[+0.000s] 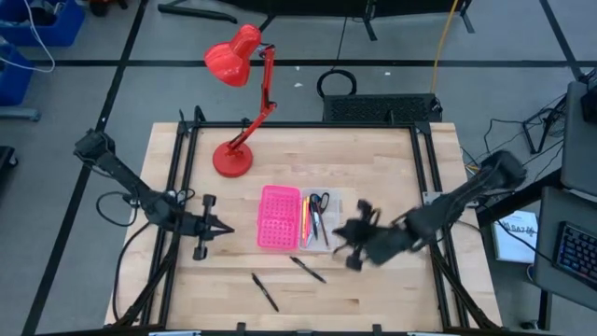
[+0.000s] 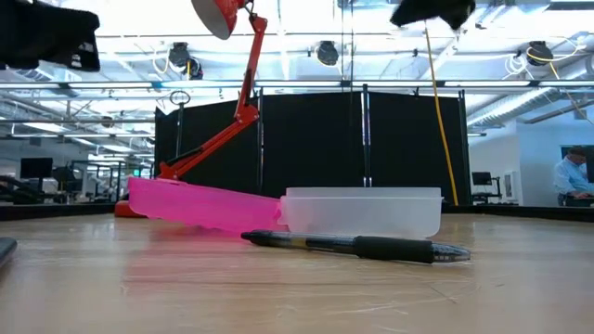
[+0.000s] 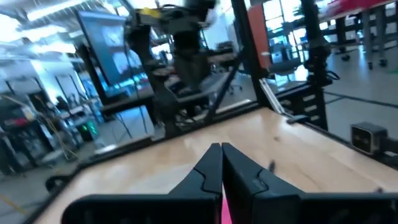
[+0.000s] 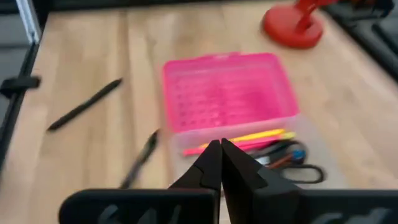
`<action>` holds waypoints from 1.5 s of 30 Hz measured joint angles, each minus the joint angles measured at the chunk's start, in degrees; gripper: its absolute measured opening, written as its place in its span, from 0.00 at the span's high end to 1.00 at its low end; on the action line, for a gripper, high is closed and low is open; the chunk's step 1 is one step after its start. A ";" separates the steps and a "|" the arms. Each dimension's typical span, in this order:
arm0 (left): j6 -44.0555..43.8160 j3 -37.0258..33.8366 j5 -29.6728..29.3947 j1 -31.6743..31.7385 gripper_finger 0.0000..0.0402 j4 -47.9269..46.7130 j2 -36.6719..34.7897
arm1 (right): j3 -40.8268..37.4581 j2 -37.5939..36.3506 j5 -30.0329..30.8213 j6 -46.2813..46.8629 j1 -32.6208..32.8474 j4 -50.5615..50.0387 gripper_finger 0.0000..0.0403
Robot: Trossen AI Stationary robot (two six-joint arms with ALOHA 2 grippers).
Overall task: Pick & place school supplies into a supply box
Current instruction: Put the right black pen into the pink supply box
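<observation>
Open supply box [image 1: 300,217], pink dotted half joined to clear plastic tray, mid-tabletop [image 1: 373,149]; scissors [image 1: 320,202] and pink and yellow pens inside. Two black pens [image 1: 308,270] loose toward the near edge. Right pincer [image 1: 343,231] closed, empty, above the tray's side. Left pincer [image 1: 224,227] closed, empty, left of the box.

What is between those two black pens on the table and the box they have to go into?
Nothing visible. Both loose pens, one nearer the box and one farther out, lie on bare wood just in front of the supply box, whose clear tray lies open. The right gripper hovers shut over that tray; the left gripper waits beside the pink half.
</observation>
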 joint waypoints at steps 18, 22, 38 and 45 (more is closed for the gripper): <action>8.43 0.00 -0.31 2.36 0.92 6.83 0.00 | 39.49 36.11 -30.43 32.00 0.15 -20.45 0.50; 6.22 0.00 -0.28 3.08 0.91 6.13 0.07 | 39.56 38.96 -33.09 34.15 -1.93 -24.32 0.50; -2.70 0.02 0.20 3.19 0.91 4.93 0.07 | 39.58 47.92 -35.63 28.51 -4.54 -28.10 0.67; -4.82 0.04 0.28 3.17 0.91 4.01 0.07 | 39.86 50.28 -34.39 24.17 -5.46 -29.23 0.72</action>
